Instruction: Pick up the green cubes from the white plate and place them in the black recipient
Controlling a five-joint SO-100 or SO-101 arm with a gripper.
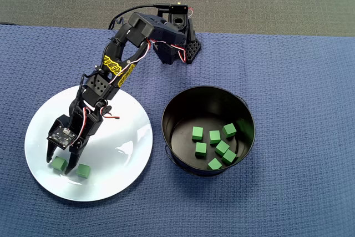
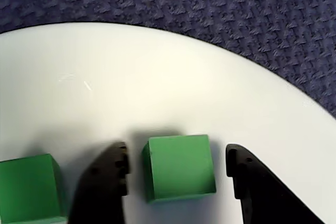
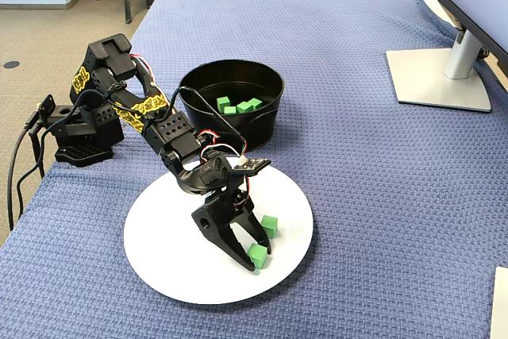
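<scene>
The white plate (image 1: 111, 131) lies at the left in the overhead view and holds two green cubes. My gripper (image 1: 59, 162) is open and low over the plate, its fingers either side of one cube (image 1: 59, 164). In the wrist view this cube (image 2: 178, 167) sits between the fingers (image 2: 102, 182) with a small gap on each side. The second cube (image 2: 29, 187) lies just outside the left finger, and it also shows in the overhead view (image 1: 83, 171). The black recipient (image 1: 205, 101) stands to the right of the plate with several green cubes (image 1: 213, 137) inside.
A blue woven cloth (image 3: 357, 196) covers the table. The arm's base (image 3: 79, 136) stands at the table's left edge in the fixed view. A monitor stand (image 3: 440, 77) is at the far right. A white object (image 3: 500, 299) shows at the lower right corner.
</scene>
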